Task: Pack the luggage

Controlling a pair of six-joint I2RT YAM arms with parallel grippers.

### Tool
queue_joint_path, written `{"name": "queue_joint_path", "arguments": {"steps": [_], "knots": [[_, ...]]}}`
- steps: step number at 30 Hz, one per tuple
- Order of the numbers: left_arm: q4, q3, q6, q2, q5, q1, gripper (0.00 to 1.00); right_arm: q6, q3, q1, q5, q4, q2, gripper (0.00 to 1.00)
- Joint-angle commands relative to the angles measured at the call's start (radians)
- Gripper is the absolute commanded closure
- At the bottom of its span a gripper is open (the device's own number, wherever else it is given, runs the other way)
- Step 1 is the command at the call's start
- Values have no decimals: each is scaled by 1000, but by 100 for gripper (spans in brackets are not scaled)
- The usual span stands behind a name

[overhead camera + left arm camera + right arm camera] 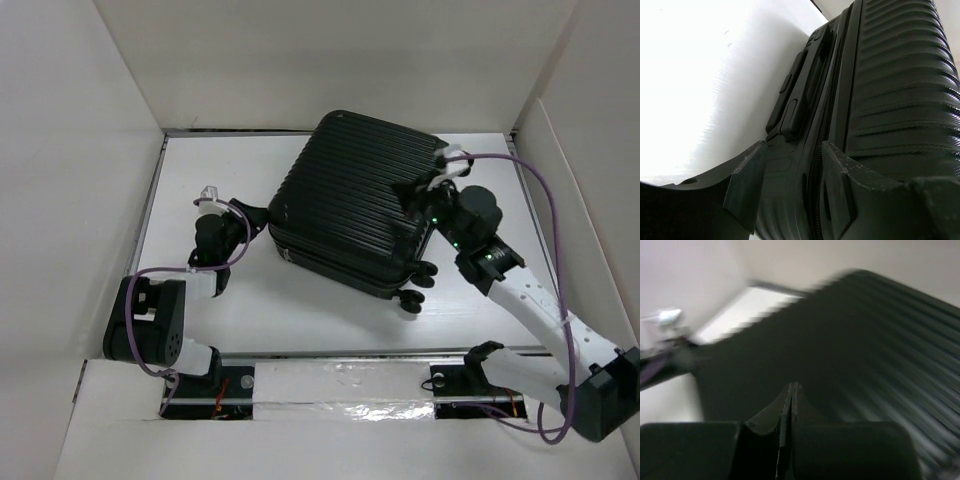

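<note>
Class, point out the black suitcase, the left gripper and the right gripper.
black suitcase (355, 195), top external view, middle of its ribbed shell.
left gripper (792, 167), left wrist view, midway between its fingertips.
right gripper (791, 390), right wrist view, where its closed fingertips meet.

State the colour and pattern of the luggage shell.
The luggage is black, ribbed; clearest in top external view.

one suitcase (352, 200), one left arm (150, 322), one right arm (530, 298).

Ribbed black luggage (905, 90) close up, left pincer (792, 150) spread, zip seam (826, 112) between its fingers (747, 180), side handle (795, 97) beyond, white table (700, 75)
</note>
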Motion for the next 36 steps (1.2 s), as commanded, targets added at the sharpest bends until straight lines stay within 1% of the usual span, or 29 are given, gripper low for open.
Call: {"name": "queue_joint_path", "arguments": {"steps": [1, 2, 3, 4, 5, 6, 8, 10, 11, 13, 14, 16, 19, 20, 21, 22, 23, 24, 25, 26, 28, 29, 30, 32, 33, 36], "knots": [[7, 30, 48, -52, 4, -31, 56, 75, -117, -215, 54, -44, -46, 100], [4, 34, 52, -52, -1, -32, 56, 88, -136, -270, 49, -44, -54, 94], [6, 35, 54, -52, -3, -32, 55, 116, -152, -324, 40, -40, -54, 69], [6, 35, 60, -53, -6, -32, 55, 134, -189, -370, 37, -35, -49, 58], [3, 40, 62, -55, -7, -32, 55, 142, -212, -445, 38, 9, -42, 49], [0, 41, 66, -56, -16, -32, 55, 153, -232, -478, 34, 29, -28, 37], [-6, 47, 76, -58, -20, -32, 55, 177, -255, -548, 16, 54, 47, 34], [-5, 52, 79, -58, -12, -32, 55, 197, -261, -575, -42, 84, 107, 33], [1, 52, 77, -55, -1, -32, 55, 199, -265, -584, -61, 152, 169, 33], [29, 44, 74, -55, 26, -32, 55, 208, -246, -584, -142, 204, 237, 32], [35, 35, 72, -58, 30, -41, 55, 204, -225, -584, -174, 223, 312, 32], [75, 15, 77, -75, 46, -50, 55, 193, -131, -584, -262, 191, 374, 32], [79, -26, 86, -117, 46, -50, 55, 202, -107, -584, -270, 224, 406, 33], [78, -46, 91, -131, 43, -59, 55, 205, -105, -575, -293, 271, 412, 34], [76, -54, 95, -139, 42, -59, 55, 213, -97, -575, -329, 284, 441, 35], [73, -61, 103, -156, 42, -59, 55, 208, -64, -575, -407, 281, 458, 35], [72, -71, 103, -162, 43, -71, 55, 201, -47, -553, -435, 273, 477, 35], [70, -74, 106, -167, 48, -81, 55, 175, 3, -537, -492, 261, 515, 34], [69, -75, 111, -168, 48, -91, 55, 153, 37, -520, -518, 235, 535, 33], [63, -75, 115, -170, 46, -125, 55, 132, 69, -480, -538, 173, 553, 33], [41, -77, 128, -176, 23, -166, 55, 64, 123, -435, -587, 126, 599, 31], [35, -80, 135, -179, 16, -211, 55, 43, 177, -414, -595, 65, 612, 30], [30, -84, 135, -182, -6, -237, 55, 14, 197, -380, -597, 47, 622, 29], [17, -97, 144, -200, -33, -292, 55, -8, 253, -351, -604, 5, 654, 28], [7, -103, 143, -208, -73, -342, 56, -28, 275, -340, -610, -21, 667, 28], [1, -140, 120, -263, -119, -412, 56, -46, 323, -313, -650, -41, 702, 27]]}}
